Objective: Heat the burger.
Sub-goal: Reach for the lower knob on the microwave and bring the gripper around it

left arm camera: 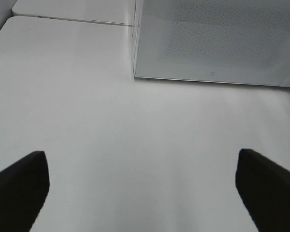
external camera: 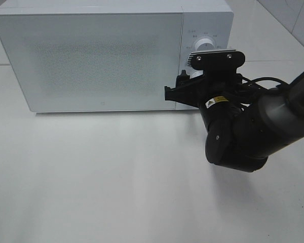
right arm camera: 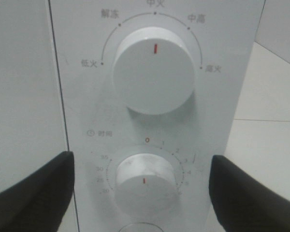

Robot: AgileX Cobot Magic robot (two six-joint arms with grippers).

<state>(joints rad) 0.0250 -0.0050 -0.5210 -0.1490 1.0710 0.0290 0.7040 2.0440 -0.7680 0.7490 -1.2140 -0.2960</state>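
Facing the control panel [right arm camera: 87, 101] of a white microwave [external camera: 91, 55], the right gripper [external camera: 176, 87] hangs just in front of the oven's dials with its pincer spread wide and nothing between the fingers. Seen from the right wrist, the two black fingertips stand on either side of the timer knob [right arm camera: 145, 181], apart from it and touching neither the knob nor the panel. That knob's red mark points straight up toward the zero of its scale. Above it on the microwave's front, the larger power knob [right arm camera: 153, 72] has its red mark aimed at the middle label at the top of its arc. The microwave's door [external camera: 88, 58], pale and speckled, is closed flush with the panel. The left gripper [left arm camera: 142, 159] sits high over the white table [external camera: 116, 192], well back from the microwave's front at the corner far from the dials, its pincer also spread and empty. The burger appears in none of the three views; whether it lies behind the microwave's closed door cannot be told.
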